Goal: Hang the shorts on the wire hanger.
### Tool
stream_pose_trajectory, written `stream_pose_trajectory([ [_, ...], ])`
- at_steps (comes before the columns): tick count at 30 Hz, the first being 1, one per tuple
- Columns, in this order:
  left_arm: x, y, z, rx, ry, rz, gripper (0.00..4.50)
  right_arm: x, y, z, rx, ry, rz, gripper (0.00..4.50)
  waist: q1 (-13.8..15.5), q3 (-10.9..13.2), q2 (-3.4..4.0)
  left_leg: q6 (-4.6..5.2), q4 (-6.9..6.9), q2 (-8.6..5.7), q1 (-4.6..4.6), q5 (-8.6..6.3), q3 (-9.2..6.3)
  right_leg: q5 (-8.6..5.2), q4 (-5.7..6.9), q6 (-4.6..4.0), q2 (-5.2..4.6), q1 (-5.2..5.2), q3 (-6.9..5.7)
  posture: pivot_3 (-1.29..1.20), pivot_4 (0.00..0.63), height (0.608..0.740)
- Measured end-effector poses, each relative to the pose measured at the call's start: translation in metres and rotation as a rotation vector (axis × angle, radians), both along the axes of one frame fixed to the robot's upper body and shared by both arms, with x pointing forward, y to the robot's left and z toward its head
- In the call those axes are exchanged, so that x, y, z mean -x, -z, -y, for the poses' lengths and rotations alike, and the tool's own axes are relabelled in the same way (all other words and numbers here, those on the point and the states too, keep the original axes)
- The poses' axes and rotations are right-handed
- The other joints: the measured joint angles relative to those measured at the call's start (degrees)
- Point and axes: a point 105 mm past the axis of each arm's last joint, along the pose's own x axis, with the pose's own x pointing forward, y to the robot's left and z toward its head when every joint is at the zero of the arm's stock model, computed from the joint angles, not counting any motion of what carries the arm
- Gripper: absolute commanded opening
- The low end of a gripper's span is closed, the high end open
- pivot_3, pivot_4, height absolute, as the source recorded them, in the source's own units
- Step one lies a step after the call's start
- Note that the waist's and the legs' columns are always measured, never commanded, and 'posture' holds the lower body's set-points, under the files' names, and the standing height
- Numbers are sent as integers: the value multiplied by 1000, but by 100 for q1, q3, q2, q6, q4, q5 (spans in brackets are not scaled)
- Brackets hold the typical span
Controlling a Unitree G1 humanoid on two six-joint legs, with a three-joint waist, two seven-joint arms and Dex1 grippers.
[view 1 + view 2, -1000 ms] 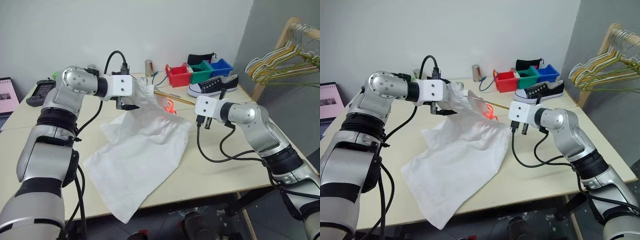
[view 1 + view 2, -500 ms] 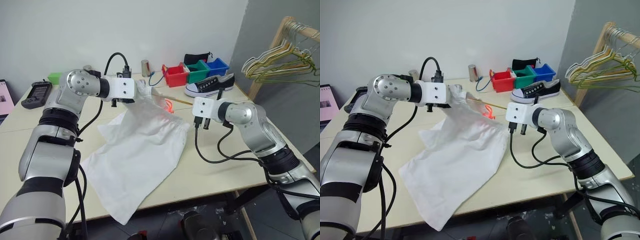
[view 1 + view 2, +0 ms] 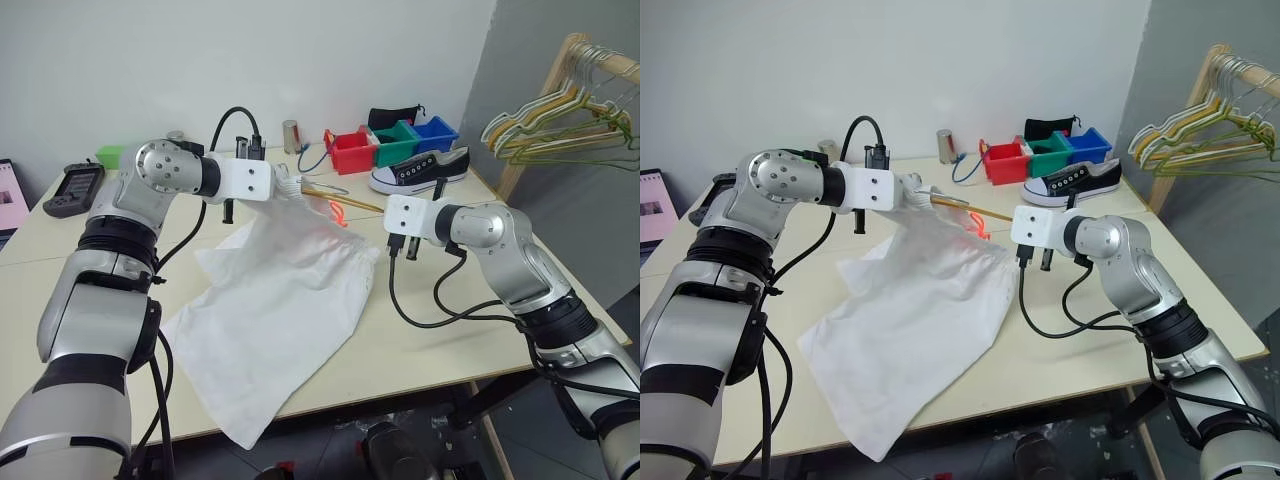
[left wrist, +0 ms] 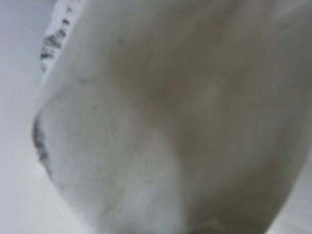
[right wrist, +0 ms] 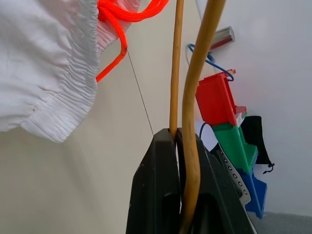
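- The left gripper (image 3: 283, 184) had its fingers closed on the waistband of the shorts (image 3: 280, 300), lifting that far corner clear while the rest draped across the counter (image 3: 420, 340).
- The right gripper (image 5: 181, 146) pinched the wire hanger (image 5: 187, 97), holding it at the raised waistband, probably to thread it in.

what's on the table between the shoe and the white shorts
In the left eye view, the wire hanger crosses bare tabletop between the shoe and the shorts, with the shorts' orange drawstring beside it.

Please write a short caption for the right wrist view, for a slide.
Right gripper shut on the wire hanger, beside the shorts and their orange drawstring.
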Motion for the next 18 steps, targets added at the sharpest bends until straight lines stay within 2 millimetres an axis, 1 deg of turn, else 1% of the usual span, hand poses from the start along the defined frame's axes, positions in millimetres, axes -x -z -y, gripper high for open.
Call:
stream_pose_trajectory([
  [3,0,2,0,2,-2,0,0,2,0,-2,-7,-15,-12,774,-8,-3,1,0,0,1,1,0,0,0,1,0,0,0,0,-286,0,740],
  [6,1,12,3,6,4,-20,0,9,-2,-10,-22,-73,-41,1575,-9,-6,0,0,1,1,0,0,0,0,1,0,0,1,-1,-278,0,740],
  [7,1,16,3,9,-1,-30,0,11,-1,-11,-22,-83,-54,1882,-12,-7,-1,0,1,0,0,0,0,0,1,0,0,1,0,-278,0,740],
  [9,3,21,3,13,-4,-42,0,12,0,-8,-23,-90,-78,2341,-4,-7,0,0,2,0,0,1,-1,0,1,0,-1,1,-1,-278,0,740],
  [11,5,27,5,18,2,-50,0,13,-2,0,-22,-86,-104,2782,3,-9,1,0,2,-1,0,1,-2,0,1,0,-2,4,-1,-278,0,740],
  [12,7,31,5,19,1,-58,0,14,-3,5,-25,-83,-121,3091,6,-10,0,0,3,-1,0,1,-2,0,1,0,-3,4,-2,-279,0,740],
  [15,14,45,4,18,9,-82,0,15,-9,20,-45,-63,-171,3826,-2,-12,1,0,3,0,1,1,-2,1,2,-1,-3,3,-1,-284,0,740],
  [16,18,50,2,19,7,-94,0,15,-11,24,-52,-61,-186,4153,-15,-15,4,0,3,0,1,1,-2,1,3,-1,-3,2,-2,-283,0,740],
  [17,23,55,1,20,13,-106,0,17,-13,30,-58,-58,-213,4343,-24,-19,10,0,3,1,4,1,0,1,5,-1,-3,4,0,-281,0,740],
  [18,28,61,-1,25,10,-121,0,18,-15,37,-69,-48,-243,4426,-27,-24,11,0,3,2,5,0,-1,1,4,-1,-2,5,-1,-277,0,740],
])
